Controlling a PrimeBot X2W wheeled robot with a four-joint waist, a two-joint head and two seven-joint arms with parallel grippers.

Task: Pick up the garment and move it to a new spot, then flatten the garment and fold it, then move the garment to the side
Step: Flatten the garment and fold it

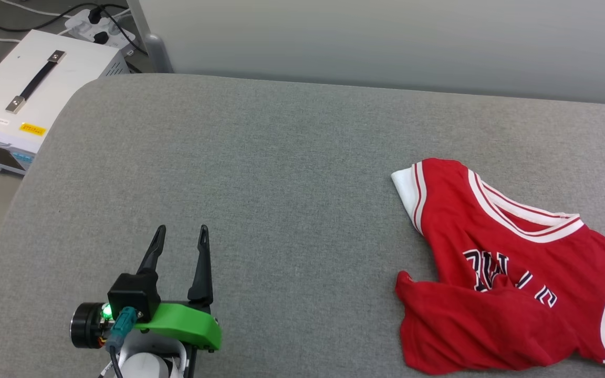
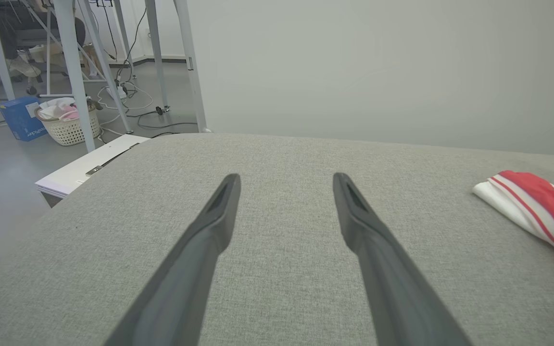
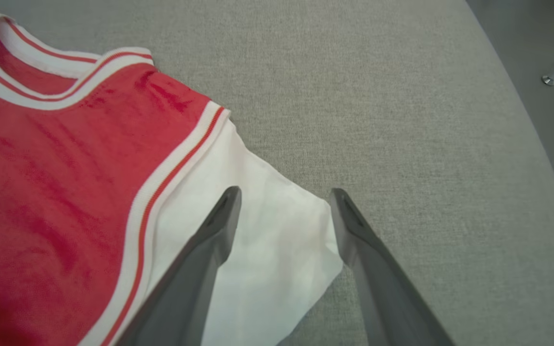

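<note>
The garment (image 1: 512,273), a red jersey with white sleeves and dark lettering, lies crumpled on the grey surface at the right, its lower part folded up over the front. Its white sleeve end (image 2: 522,204) appears at the right of the left wrist view. My left gripper (image 1: 181,244) hovers open over bare cloth at the lower left, far from the garment, its fingers apart (image 2: 286,185). My right gripper (image 3: 284,197) is open above the garment's white sleeve (image 3: 267,240), fingers straddling the sleeve's end, nothing pinched between them.
The grey padded table (image 1: 260,173) ends in a rounded edge at the left. A white box with a black handle (image 1: 24,89) stands on the floor beyond it, with cables and a power strip (image 1: 100,26). A basket (image 2: 68,122) and table legs stand further off.
</note>
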